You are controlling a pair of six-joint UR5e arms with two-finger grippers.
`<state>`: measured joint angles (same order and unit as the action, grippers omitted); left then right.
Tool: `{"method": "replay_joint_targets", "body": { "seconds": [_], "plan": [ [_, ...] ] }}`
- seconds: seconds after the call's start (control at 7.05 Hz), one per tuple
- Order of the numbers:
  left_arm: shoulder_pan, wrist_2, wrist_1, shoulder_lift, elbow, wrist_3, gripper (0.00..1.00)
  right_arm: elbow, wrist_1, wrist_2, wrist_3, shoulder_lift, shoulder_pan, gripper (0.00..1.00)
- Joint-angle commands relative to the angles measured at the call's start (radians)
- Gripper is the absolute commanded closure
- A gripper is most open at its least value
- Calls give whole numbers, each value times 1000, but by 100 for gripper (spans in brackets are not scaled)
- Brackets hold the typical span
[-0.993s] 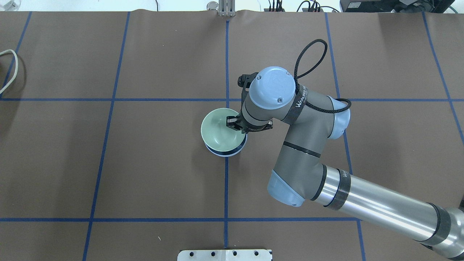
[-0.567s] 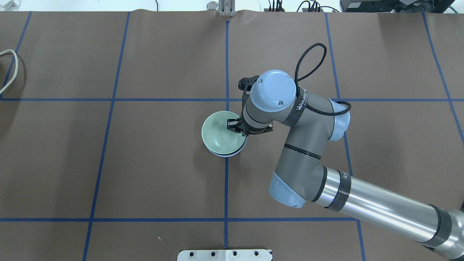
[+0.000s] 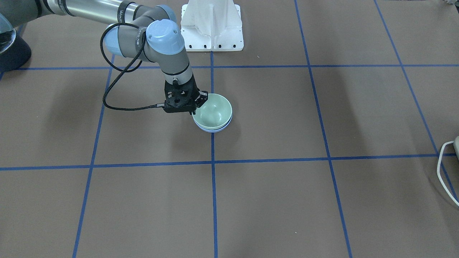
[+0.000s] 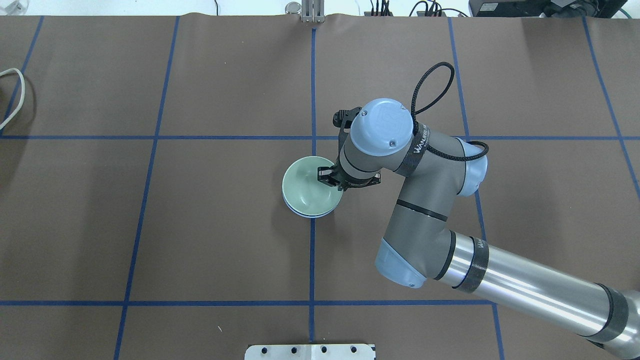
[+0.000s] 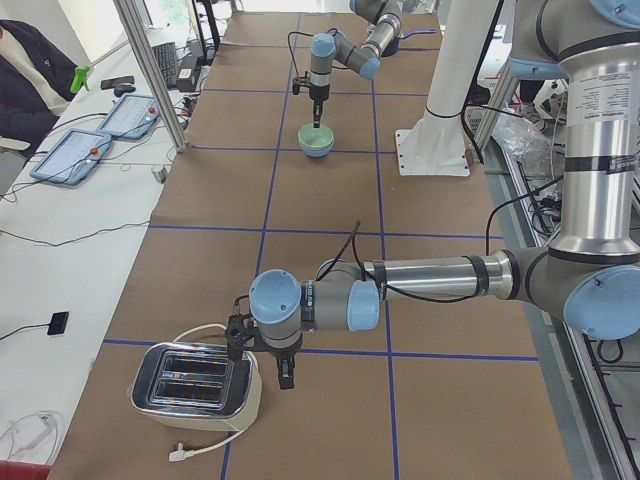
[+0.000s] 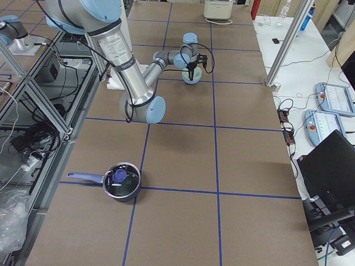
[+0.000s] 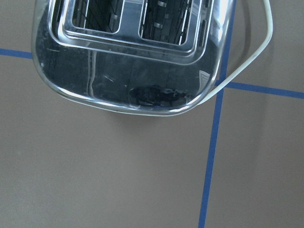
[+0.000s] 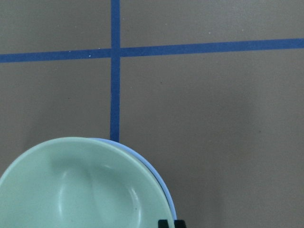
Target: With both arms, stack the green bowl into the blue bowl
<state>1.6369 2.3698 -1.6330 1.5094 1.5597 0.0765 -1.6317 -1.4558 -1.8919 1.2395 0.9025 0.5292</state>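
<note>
The green bowl [image 4: 306, 189] sits nested inside the blue bowl [image 4: 311, 215] at the table's middle, on a blue tape line. Only a thin rim of the blue bowl shows beneath it in the front view [image 3: 212, 130] and the right wrist view [image 8: 162, 184]. My right gripper [image 4: 331, 179] is shut on the green bowl's rim [image 8: 80, 190] on the side toward my right arm; its fingertips [image 8: 164, 223] show at the wrist view's bottom edge. My left gripper [image 5: 285, 375] hangs far off beside a toaster, and I cannot tell whether it is open or shut.
A chrome toaster [image 5: 195, 385] with a white cord stands at the table's left end, close under my left wrist camera [image 7: 128, 57]. A dark pot with a lid [image 6: 121, 181] sits at the right end. The white pedestal [image 3: 212, 25] stands at the robot's side of the table.
The green bowl has come down from a little above the blue bowl to sit nested in it. My right gripper and the bowl shifted slightly right.
</note>
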Motion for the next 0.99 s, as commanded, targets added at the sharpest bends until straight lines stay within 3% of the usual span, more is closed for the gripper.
{"method": "replay_joint_targets", "body": {
  "seconds": [0.0,0.14,0.28,0.43,0.57,0.85],
  "plan": [
    [0,0,-2,0,-1,0,1,1,5,1,0,-2,0,100],
    [0,0,-2,0,-1,0,1,1,5,1,1,-2,0,76],
    [0,0,-2,0,-1,0,1,1,5,2,2,-4,0,32],
    [0,0,-2,0,-1,0,1,-2,5,4,3,-10,0,1],
    [0,0,-2,0,-1,2,1,-22,2,4,2,-14,20,0],
    [0,2,-2,2,2,23,1,-54,-9,-138,-46,13,200,0]
  ]
}}
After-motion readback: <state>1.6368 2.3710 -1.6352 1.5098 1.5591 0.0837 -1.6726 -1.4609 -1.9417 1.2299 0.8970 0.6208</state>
